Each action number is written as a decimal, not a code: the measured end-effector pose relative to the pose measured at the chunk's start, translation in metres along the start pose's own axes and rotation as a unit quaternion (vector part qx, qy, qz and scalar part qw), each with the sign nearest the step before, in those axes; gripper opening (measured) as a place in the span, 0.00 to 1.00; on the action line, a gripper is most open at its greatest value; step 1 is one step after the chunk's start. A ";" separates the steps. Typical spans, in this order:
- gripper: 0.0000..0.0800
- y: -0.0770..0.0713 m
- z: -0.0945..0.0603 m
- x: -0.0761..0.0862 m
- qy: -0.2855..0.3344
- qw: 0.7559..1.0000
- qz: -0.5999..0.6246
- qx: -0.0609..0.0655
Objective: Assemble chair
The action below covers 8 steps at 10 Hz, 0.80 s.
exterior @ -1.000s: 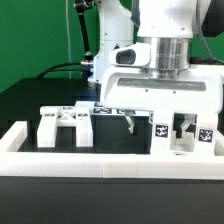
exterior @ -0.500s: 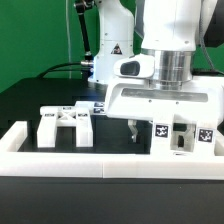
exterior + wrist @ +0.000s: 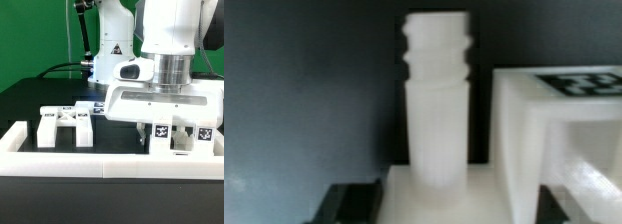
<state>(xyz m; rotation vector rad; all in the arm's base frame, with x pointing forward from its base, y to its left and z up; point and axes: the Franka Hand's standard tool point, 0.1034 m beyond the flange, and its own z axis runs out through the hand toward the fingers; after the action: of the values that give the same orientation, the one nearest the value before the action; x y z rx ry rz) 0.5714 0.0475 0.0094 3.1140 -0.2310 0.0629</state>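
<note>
Several white chair parts stand on the black table. A cross-braced piece with tags (image 3: pixel 66 124) sits at the exterior view's left. A tagged block (image 3: pixel 183 137) stands at its right, under my gripper (image 3: pixel 163 128). In the wrist view a white leg (image 3: pixel 438 100) with a ridged tip runs out from between my dark fingers (image 3: pixel 352 204). Both fingers are at its thick base, and my gripper (image 3: pixel 455 206) is still closing on it. A white block with a tag (image 3: pixel 566 120) stands close beside the leg. In the exterior view the hand hides most of the leg.
A long white border rail (image 3: pixel 100 162) runs along the table's front, with a raised end (image 3: pixel 14 138) at the exterior view's left. Behind are the arm's base (image 3: pixel 108 55), cables and a green backdrop. Black table surface (image 3: pixel 40 95) shows at the back left.
The hand has sunk lower over the tagged parts at the right. The fingers, wide apart before, are coming together toward the white leg.
</note>
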 end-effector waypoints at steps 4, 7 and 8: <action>0.42 0.008 -0.002 0.001 0.000 1.000 0.004 -0.001; 0.42 0.027 -0.030 -0.002 -0.005 1.000 0.018 0.004; 0.42 0.029 -0.038 -0.002 -0.004 1.000 0.022 0.007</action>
<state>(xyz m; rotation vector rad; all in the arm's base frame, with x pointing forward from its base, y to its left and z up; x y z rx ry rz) 0.5638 0.0196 0.0482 3.1232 -0.2998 0.0531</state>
